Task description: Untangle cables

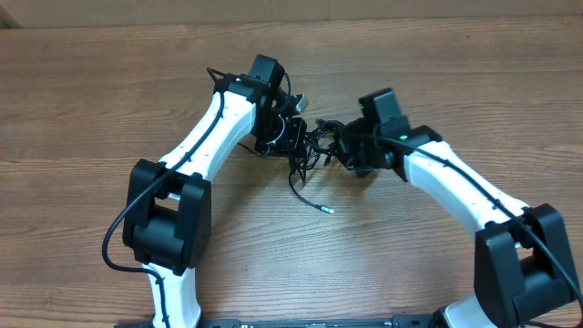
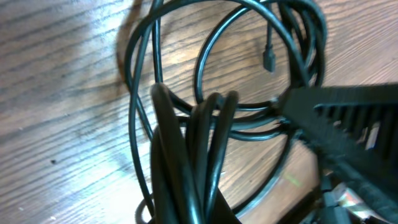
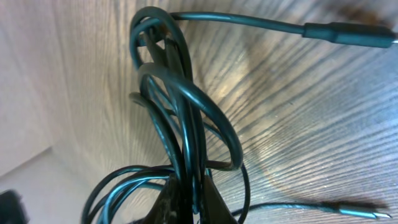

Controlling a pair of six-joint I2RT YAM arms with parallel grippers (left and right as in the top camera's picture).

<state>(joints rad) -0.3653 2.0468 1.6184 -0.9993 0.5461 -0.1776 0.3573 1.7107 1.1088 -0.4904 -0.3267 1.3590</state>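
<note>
The cables (image 1: 316,146) hung tangled above the bench (image 1: 109,82) between the arms, bundle stretched left to right; left pincer (image 1: 291,137) and right pincer (image 1: 351,153) clenched strands at opposite ends, equally near

Robot lab or test-bench setup, by the look of it. Evidence: two white-and-black robot arms, left arm (image 1: 214,128) and right arm (image 1: 455,178), based at near edge of wood-grain counter (image 1: 82,82). Black wiring runs along arm housings. Small tangle of thin black cables (image 1: 314,146) hangs between arms. Views limited to counter surface; wider room cannot be told.
</note>
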